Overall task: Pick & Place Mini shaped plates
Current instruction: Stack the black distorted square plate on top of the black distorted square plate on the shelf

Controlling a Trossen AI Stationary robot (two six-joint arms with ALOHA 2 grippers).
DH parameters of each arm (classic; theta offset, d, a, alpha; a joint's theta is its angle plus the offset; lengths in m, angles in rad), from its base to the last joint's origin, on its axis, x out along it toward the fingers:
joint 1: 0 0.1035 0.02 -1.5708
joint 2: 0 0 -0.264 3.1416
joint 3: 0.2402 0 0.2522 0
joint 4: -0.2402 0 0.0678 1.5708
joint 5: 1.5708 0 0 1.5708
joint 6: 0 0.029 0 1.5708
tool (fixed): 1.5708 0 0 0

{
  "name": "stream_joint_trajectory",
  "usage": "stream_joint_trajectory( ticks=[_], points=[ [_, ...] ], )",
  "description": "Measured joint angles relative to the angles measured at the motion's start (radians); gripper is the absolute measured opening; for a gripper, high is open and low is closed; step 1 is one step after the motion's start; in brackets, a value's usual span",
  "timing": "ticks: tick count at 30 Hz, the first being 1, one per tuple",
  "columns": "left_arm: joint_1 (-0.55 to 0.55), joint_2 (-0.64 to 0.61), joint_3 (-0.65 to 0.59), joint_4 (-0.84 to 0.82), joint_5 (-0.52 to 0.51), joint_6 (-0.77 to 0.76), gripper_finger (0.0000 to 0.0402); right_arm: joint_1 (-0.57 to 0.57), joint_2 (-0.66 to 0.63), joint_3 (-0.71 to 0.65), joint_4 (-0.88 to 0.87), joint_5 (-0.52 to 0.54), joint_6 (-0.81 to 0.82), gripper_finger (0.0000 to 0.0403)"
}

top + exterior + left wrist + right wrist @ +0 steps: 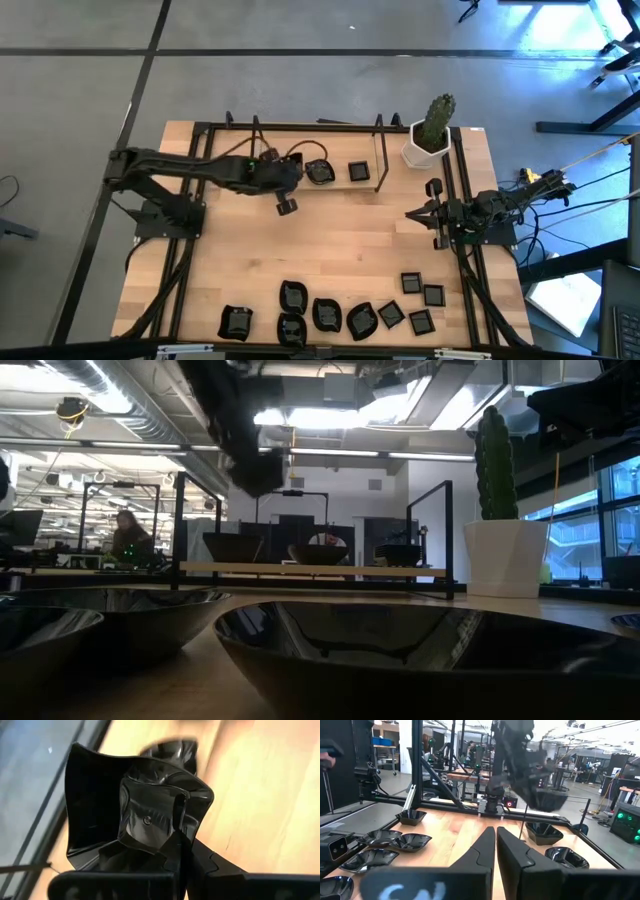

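Note:
My left gripper [282, 198] is shut on one wavy-edged black mini plate [115, 810] and hangs over the table's far middle, slanting down. Beyond it, three more mini plates [320, 172] [358, 172] lie by the far edge inside a black frame. Several other mini plates [330, 315] lie in a row along the near edge. My right gripper [412, 215] waits at the right side, level, shut and holding nothing [496, 842]. My left gripper pinches the plate by its rim [182, 832] between its two fingers, one finger [179, 815] on the hollow side and the other behind the plate. The fingers slant down from the table's left. The plate stands on edge in the hold, lifted clear of the table.
A white pot with a green cactus [430, 140] stands at the far right corner. A black frame [380, 150] with upright posts borders the far edge. The middle of the wooden table [340, 250] is bare.

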State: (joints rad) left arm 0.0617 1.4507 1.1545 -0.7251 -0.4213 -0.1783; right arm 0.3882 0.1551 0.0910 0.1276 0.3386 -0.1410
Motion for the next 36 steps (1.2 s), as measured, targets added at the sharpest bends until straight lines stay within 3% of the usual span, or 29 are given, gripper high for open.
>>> stream_joint_trajectory(
  ticks=[21,36],
  points=[
    [0.066,0.141,0.000,-0.118,-0.024,-0.019,0.0003,0.000,0.000,0.000,-0.005,0.000,0.000,0.0020],
    [0.098,0.160,0.000,-0.148,0.008,-0.042,0.0003,0.000,0.000,0.000,-0.006,0.000,0.001,0.0020]
  ],
)
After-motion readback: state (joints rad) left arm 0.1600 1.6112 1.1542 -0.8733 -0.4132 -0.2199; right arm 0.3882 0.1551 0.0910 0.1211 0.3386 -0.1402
